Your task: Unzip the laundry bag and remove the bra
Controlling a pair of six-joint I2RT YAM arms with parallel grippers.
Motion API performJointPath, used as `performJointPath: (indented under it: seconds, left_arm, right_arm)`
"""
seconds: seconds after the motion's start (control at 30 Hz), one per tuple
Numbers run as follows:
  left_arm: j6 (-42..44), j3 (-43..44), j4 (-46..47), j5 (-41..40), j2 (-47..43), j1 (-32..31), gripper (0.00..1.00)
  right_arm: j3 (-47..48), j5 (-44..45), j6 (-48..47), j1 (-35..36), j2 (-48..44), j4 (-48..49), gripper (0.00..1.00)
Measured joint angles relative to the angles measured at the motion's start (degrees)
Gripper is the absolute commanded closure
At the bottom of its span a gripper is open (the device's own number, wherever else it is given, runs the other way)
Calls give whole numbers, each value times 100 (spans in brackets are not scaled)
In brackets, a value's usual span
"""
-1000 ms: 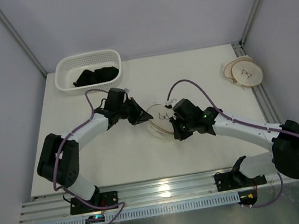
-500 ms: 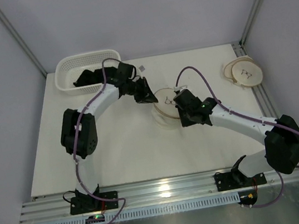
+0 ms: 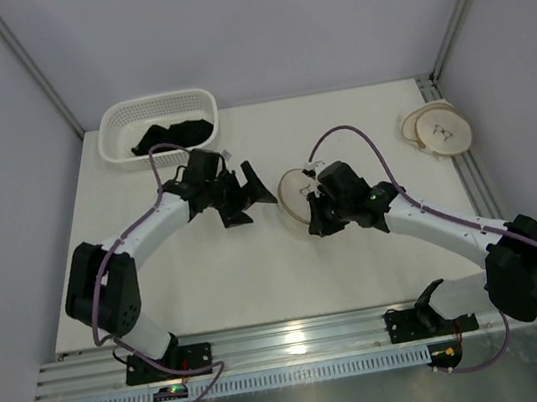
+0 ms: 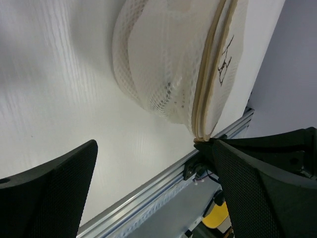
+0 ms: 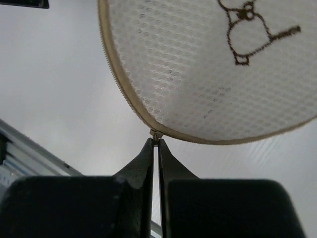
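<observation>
The laundry bag [image 3: 296, 191] is a round cream mesh pouch with a tan zip rim and a small dark drawing on its top, lying mid-table. My right gripper [image 5: 155, 145] is shut on the metal zip pull [image 5: 155, 135] at the bag's [image 5: 213, 74] near rim. In the top view the right gripper [image 3: 315, 222] sits at the bag's lower right edge. My left gripper [image 3: 253, 201] stands wide open just left of the bag [image 4: 168, 64], touching nothing, with only table between its fingers [image 4: 49, 193]. The bra is hidden.
A white lattice basket [image 3: 158, 126] holding black cloth [image 3: 173, 134] stands at the back left. A second round mesh pouch [image 3: 437, 130] lies at the far right edge. A metal rail [image 3: 299, 338] runs along the near edge.
The left gripper let go of the bag's left edge and opened wide, swinging toward the basket and back. The bag shifted slightly to the right. The right gripper stayed shut on the zip pull.
</observation>
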Motion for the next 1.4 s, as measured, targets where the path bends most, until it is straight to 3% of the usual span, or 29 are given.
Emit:
performJointPath:
  seconds: [0.2,0.47,0.57,0.67,0.7,0.8,1.17,1.4]
  left_arm:
    - [-962,-962,848,-177,-800,-313,1]
    - [-1641,-1091,1543,-404,-680,-791,1]
    - [-1786,-1082,1727,-479,-487,-964,15]
    - [-1845,-1064,1847,-511,-299,-1060,47]
    - [-1858,-1062,1869,-525,-260,-1078,68]
    - [-1838,-1064,1893,-608,-245,-1084,100]
    - [-1700,-1062,1843,-586,-247,-953,100]
    - [-1102,-688,1257,-157,-240,-391,100]
  right_arm:
    - [-164,-1126,-138,28,-7,516,96]
    - [-164,-1556,-269,66,0,693,96]
    - [-164,-1593,-289,70,0,693,96]
    - [-164,-1596,-306,81,0,691,96]
    - [-164,-1593,-313,81,-2,686,96]
    - [-164,-1585,-330,81,-20,684,96]
    - [-184,-1384,-509,271,-55,463,96]
    - [-151,-433,-417,361,81,-107,96]
